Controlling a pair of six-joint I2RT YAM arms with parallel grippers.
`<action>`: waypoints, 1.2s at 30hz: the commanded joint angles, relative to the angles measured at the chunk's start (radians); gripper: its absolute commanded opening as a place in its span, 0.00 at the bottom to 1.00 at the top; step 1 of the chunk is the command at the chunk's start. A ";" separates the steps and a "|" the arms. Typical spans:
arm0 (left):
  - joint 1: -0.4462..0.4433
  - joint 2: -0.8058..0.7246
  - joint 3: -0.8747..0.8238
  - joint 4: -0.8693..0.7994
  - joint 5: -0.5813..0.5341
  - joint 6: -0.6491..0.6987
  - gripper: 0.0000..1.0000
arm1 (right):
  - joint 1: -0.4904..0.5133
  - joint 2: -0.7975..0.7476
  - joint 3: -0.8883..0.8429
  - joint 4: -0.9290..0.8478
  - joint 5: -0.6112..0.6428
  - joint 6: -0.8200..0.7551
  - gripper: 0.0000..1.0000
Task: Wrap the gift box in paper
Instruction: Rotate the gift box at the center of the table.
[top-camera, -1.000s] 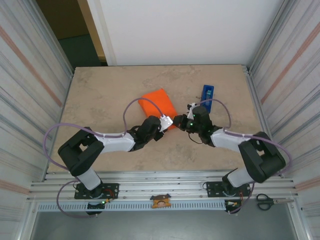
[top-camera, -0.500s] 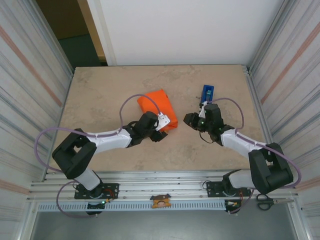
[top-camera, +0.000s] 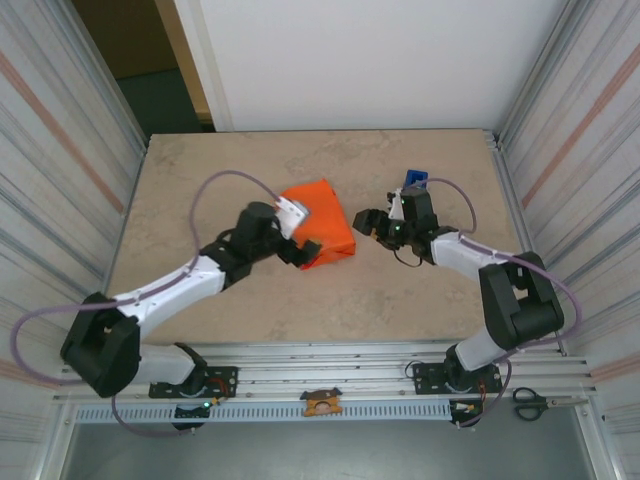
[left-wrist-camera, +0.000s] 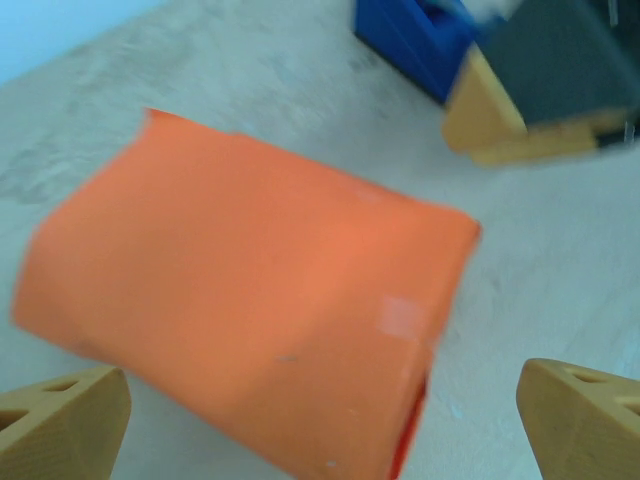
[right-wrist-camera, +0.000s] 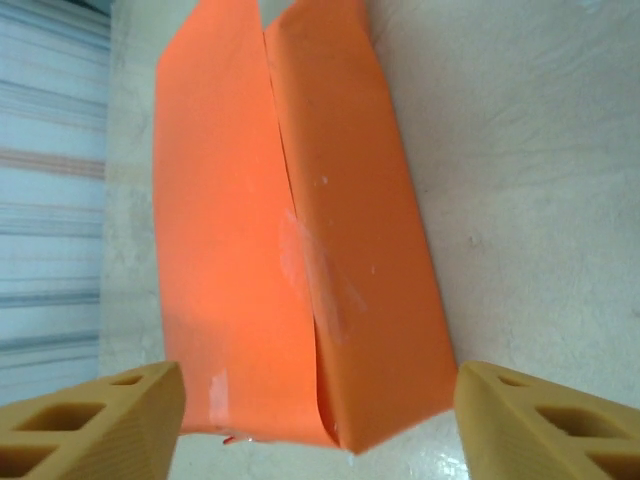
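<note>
Overhead, your left fingers and right fingers stood apart, empty, the left over the paper and the right beside it. It lay folded into a parcel on the bench, with the blue tape dispenser near the right arm. From the left wrist, the spread fingers framed the parcel, and a red sliver of the gift box showed at its open end. From the right wrist, the parted fingers faced its overlapped seam.
</note>
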 joint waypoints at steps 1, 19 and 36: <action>0.137 -0.010 0.022 -0.078 0.142 -0.272 0.99 | -0.006 0.087 0.127 -0.102 -0.074 -0.072 0.75; 0.399 0.238 0.034 -0.038 0.613 -0.631 0.98 | 0.054 0.340 0.345 -0.112 -0.351 0.000 0.75; 0.411 0.478 0.229 -0.153 0.656 -0.646 0.86 | 0.007 0.410 0.505 -0.227 -0.144 -0.003 0.78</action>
